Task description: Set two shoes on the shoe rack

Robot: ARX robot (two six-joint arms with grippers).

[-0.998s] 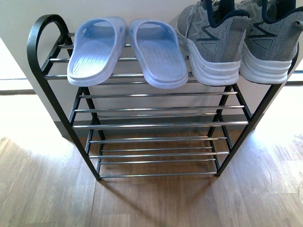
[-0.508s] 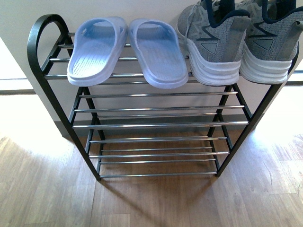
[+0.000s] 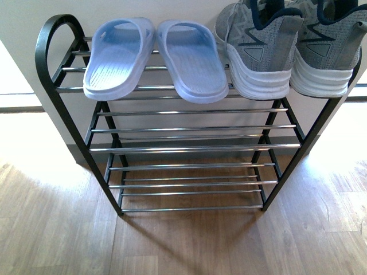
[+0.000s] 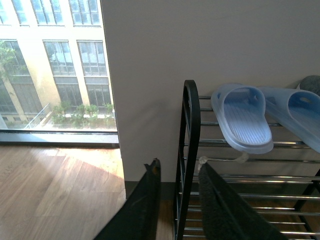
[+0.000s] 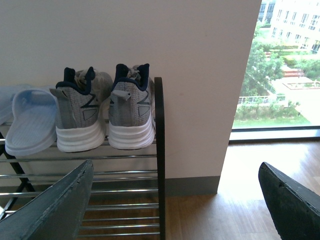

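The shoe rack (image 3: pixel 189 148) stands against the wall, black frame with chrome bars. On its top tier lie two pale blue slides (image 3: pixel 120 57) (image 3: pixel 192 60) at the left and two grey sneakers (image 3: pixel 258 48) (image 3: pixel 324 46) at the right, heels toward me. Neither gripper shows in the front view. In the left wrist view my left gripper (image 4: pixel 179 172) is open, its fingers either side of the rack's left end arch (image 4: pixel 190 150), with a slide (image 4: pixel 242 117) beyond. My right gripper (image 5: pixel 175 172) is wide open and empty near the rack's right end post (image 5: pixel 160 150), sneakers (image 5: pixel 131 107) behind it.
A pale wall (image 3: pixel 189 11) backs the rack, with a grey skirting board (image 5: pixel 192 186) at its foot. Wooden floor (image 3: pixel 183 246) spreads in front. Floor-to-ceiling windows (image 4: pixel 55 65) (image 5: pixel 280 70) flank the wall on both sides.
The rack and shoes have shifted slightly up in the front view, as if the camera tilted or backed a little. Shoes have kept their places on the top tier.
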